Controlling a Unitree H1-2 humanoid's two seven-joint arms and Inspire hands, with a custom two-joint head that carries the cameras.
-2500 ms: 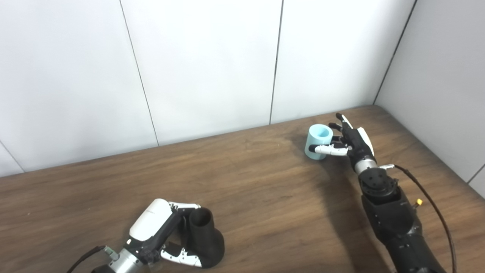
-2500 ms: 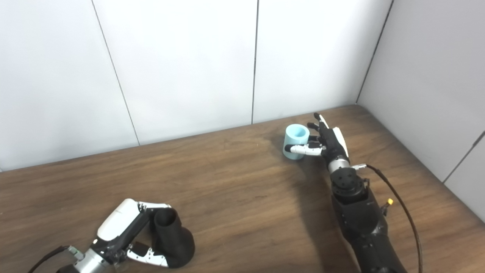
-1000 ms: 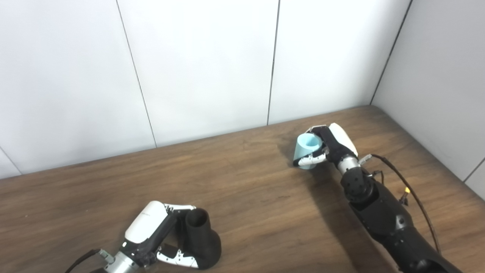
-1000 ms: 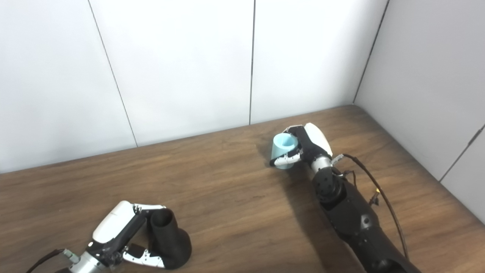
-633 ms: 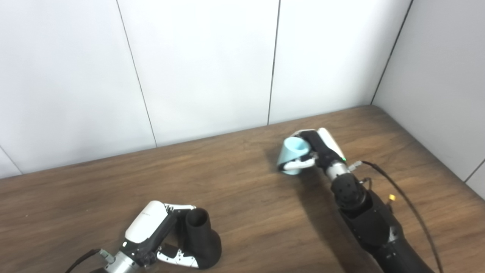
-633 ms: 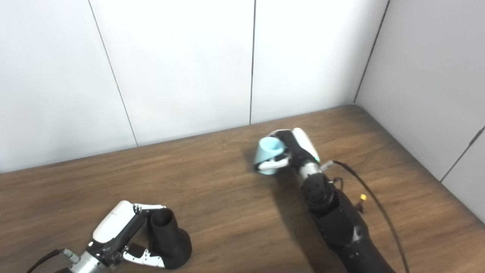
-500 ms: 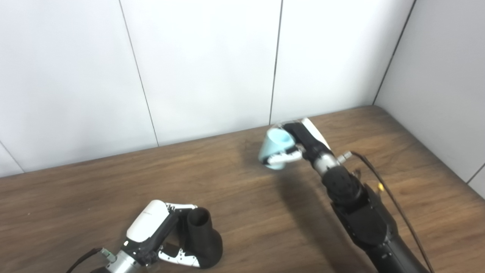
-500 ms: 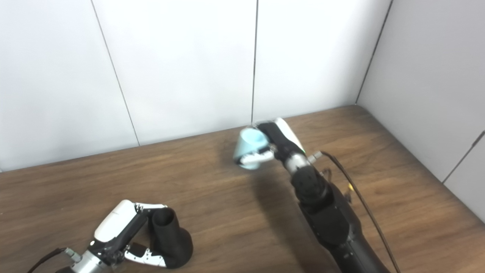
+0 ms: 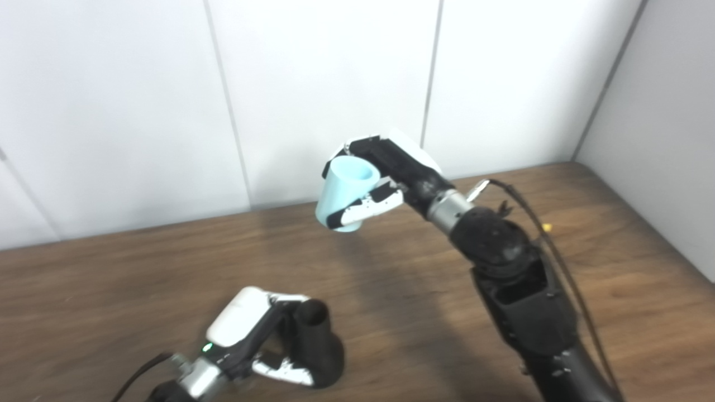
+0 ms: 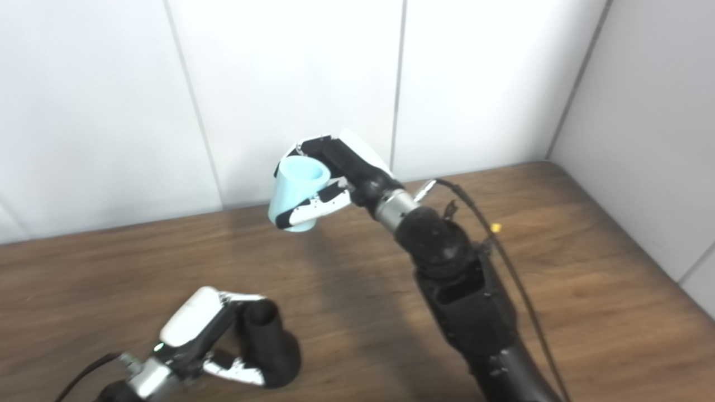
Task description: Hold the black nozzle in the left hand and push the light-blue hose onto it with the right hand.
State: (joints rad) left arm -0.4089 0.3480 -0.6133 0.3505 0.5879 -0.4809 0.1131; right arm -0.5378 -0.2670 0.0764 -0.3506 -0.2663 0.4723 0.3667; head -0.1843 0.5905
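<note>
The black nozzle [image 9: 315, 349] stands upright on the wooden table [image 9: 111, 290] at the lower left, narrow open end up. My left hand [image 9: 254, 338] is shut on it, fingers around the neck and thumb against the flared base. The light-blue hose [image 9: 343, 192], a short tube, is held in the air well above the table, tilted, its open end up and to the right. My right hand [image 9: 385, 176] is shut on it, fingers wrapped behind and thumb across the front. The hose hangs above and slightly right of the nozzle, far apart from it.
White wall panels [image 9: 313, 84] close the back of the table, and a grey wall [image 9: 665, 134] closes the right side. A black cable [image 9: 558, 262] runs along my right forearm [image 9: 525, 301].
My right hand closed on the hose, lifted it off the table at the back right and carried it up and left. The left hand stays on the nozzle. The camera has shifted slightly.
</note>
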